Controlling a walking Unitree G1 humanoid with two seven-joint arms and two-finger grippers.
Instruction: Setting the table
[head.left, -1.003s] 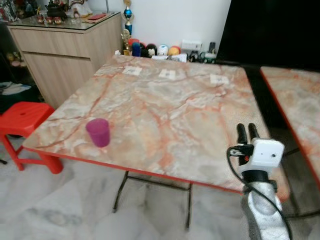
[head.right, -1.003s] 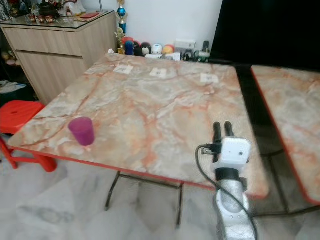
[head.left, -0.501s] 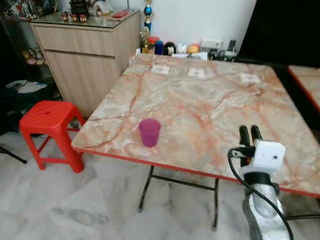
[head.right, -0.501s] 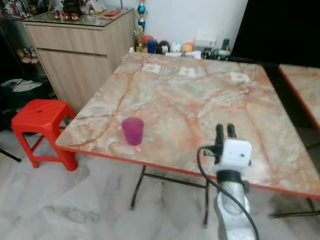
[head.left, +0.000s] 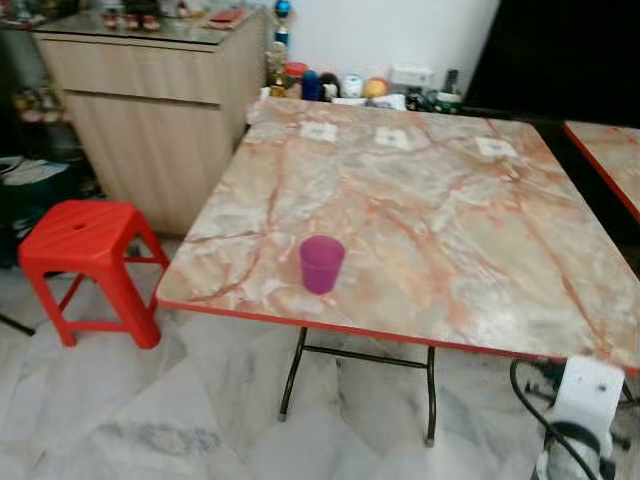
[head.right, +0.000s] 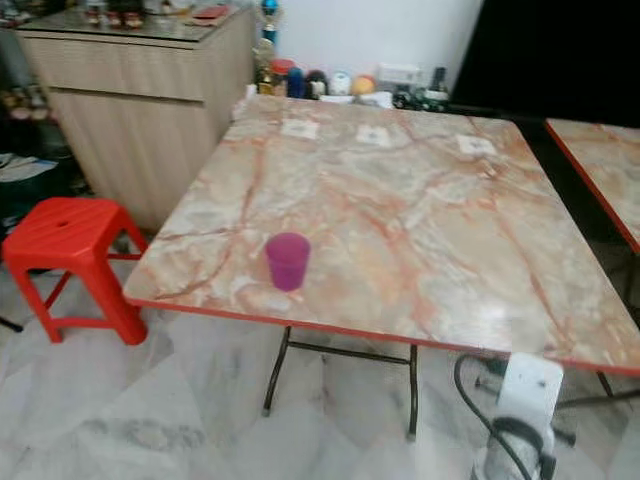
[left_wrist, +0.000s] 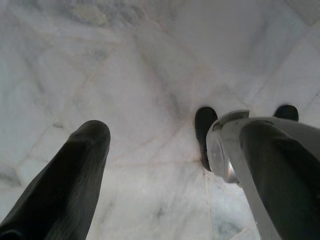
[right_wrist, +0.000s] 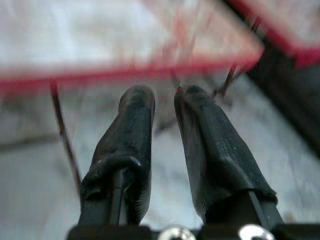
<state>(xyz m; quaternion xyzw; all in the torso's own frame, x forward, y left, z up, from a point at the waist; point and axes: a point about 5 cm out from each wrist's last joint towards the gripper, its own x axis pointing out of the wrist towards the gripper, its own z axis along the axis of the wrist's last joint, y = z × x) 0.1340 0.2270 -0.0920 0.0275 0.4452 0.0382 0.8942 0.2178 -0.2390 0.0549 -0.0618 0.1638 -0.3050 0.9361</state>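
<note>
A purple cup (head.left: 321, 264) stands upright near the front edge of the marble-patterned table (head.left: 430, 210) with a red rim. My right arm hangs low at the right, below the table's front edge, where its white wrist camera (head.left: 585, 392) shows. In the right wrist view my right gripper (right_wrist: 164, 95) is slightly open with nothing held, its fingers (right_wrist: 131, 135) pointing at the table's red edge from below. My left gripper (left_wrist: 160, 130) hangs idle over the floor, open and holding nothing.
A red plastic stool (head.left: 80, 238) stands left of the table, and a wooden cabinet (head.left: 150, 85) behind it. A second marble table (head.left: 612, 160) is at the right. Three small paper cards (head.left: 392, 138) lie along the table's far side. Balls and bottles (head.left: 340, 85) line the wall.
The view has shifted, so the cup now sits nearer the middle. My right arm has dropped from in front of the tabletop to below its front edge.
</note>
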